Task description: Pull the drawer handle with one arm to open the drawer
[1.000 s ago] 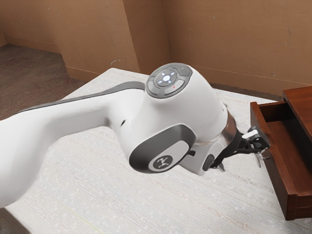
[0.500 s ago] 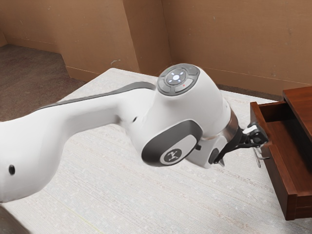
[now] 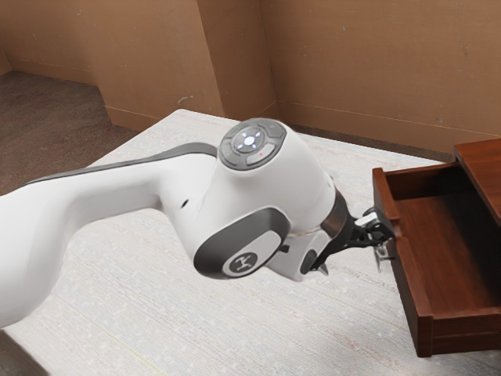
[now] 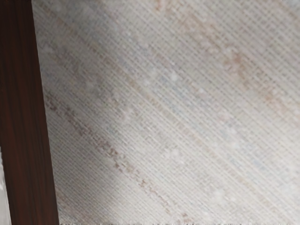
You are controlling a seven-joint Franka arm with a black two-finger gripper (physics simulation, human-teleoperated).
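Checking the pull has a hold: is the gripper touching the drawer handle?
Touching. In the exterior view the gripper sits right on the silver drawer handle with no gap, and the drawer has slid out with it since a second ago.

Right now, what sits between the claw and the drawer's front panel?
Only the silver handle, seen in the exterior view; the claw grips its upper part, right against the drawer front.

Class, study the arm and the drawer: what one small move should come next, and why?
Probably pull the drawer handle slightly further toward the exterior view's left: the gripper is at the handle, and the drawer is part open, its rear under the cabinet top.
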